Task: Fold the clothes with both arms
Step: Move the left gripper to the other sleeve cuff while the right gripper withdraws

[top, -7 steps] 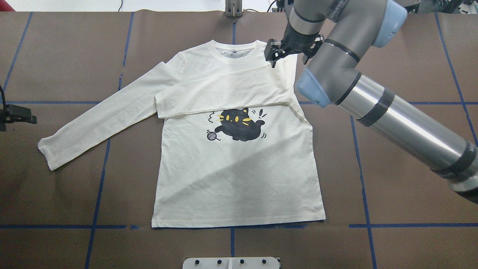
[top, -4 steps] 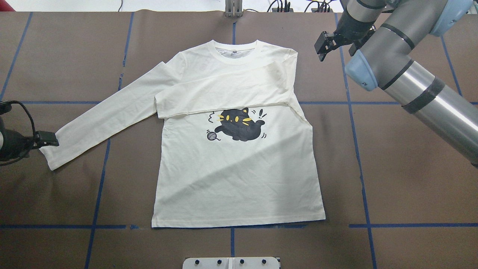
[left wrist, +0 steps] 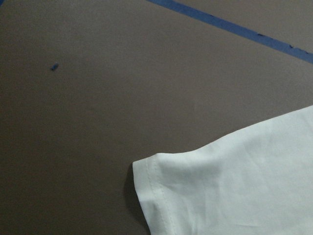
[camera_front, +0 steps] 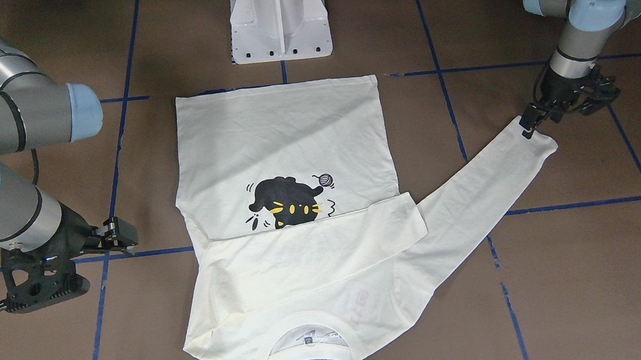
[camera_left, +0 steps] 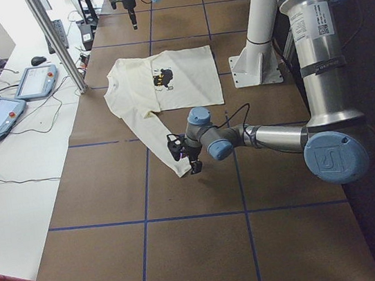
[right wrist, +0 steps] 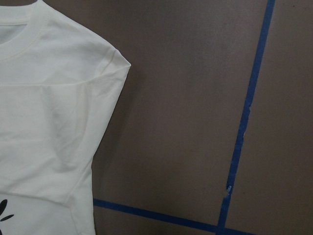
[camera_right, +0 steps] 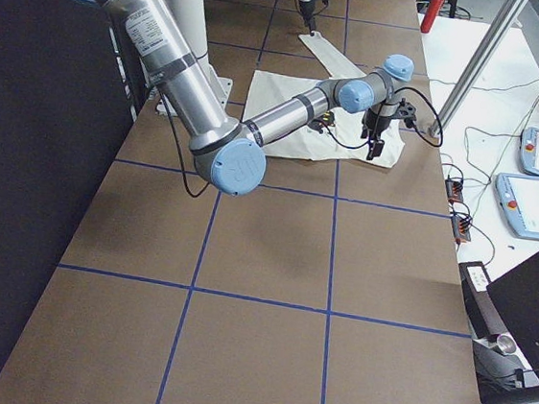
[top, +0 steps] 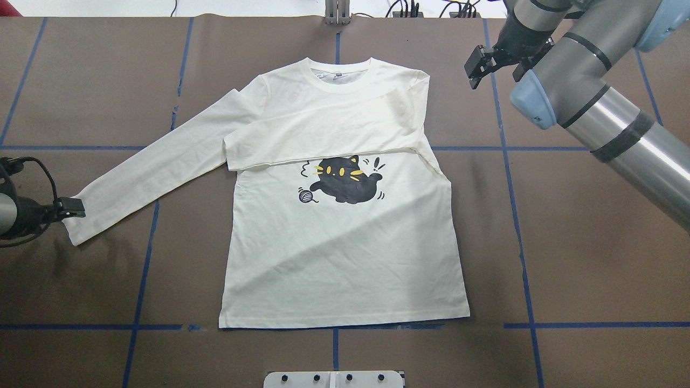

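Overhead exterior has the cream-white shirt (top: pixel 345 258) lying flat in the middle of the table (top: pixel 566 242). Its collar points to the far edge and its hem to the edge where the white base (camera_front: pixel 279 23) stands. The black cat print (top: pixel 345 180) faces up. One sleeve (top: pixel 323 134) is folded across the chest, just above the cat. The other sleeve (top: pixel 161 161) stretches out slantwise toward the table's left edge.

The left gripper (top: pixel 73 205) sits low at the corner of that sleeve's cuff (top: pixel 81 226) — its tip meets the cloth's edge. Its jaws are parted, not pinched on the fabric. Its wrist camera shows only the cuff on brown table.

The right gripper (top: pixel 477 67) hangs toward the table's far right corner, beside the shirt's shoulder but apart from it. It holds nothing — its jaws are parted too. Blue tape lines (top: pixel 520 215) cross the tabletop.
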Robot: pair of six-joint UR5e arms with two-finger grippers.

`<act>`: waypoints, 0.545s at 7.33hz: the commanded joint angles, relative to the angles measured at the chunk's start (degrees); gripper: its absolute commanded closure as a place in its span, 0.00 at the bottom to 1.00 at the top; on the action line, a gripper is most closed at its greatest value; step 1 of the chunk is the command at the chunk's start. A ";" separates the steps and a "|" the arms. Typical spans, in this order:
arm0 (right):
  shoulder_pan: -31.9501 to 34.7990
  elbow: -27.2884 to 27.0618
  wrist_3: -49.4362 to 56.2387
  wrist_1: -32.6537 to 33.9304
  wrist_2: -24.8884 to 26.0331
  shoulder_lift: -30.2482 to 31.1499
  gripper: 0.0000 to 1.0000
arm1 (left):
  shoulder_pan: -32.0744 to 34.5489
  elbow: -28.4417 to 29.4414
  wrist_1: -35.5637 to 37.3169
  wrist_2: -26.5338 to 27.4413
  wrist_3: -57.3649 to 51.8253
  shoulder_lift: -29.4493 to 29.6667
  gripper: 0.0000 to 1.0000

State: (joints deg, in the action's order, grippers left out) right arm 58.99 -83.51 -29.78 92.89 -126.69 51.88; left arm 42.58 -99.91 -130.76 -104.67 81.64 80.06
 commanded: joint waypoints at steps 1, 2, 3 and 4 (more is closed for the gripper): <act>-0.02 0.02 -0.02 -0.07 -0.22 -0.03 0.00 | -0.04 1.47 -0.11 0.00 0.01 0.79 0.04; -0.02 0.02 -0.02 -0.16 -0.22 0.06 0.00 | -0.04 1.74 -0.20 0.00 0.01 0.88 0.05; -0.11 0.02 -0.02 -0.16 -0.14 0.06 0.00 | -0.04 1.83 -1.07 0.00 0.01 0.80 0.09; -0.11 0.02 -0.02 -0.16 -0.13 -0.03 0.00 | -0.04 1.83 -1.34 -0.09 0.36 0.80 0.20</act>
State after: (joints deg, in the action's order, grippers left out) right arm 58.92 -83.50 -29.80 92.74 -126.85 51.91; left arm 42.54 -98.19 -131.59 -104.70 81.74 80.84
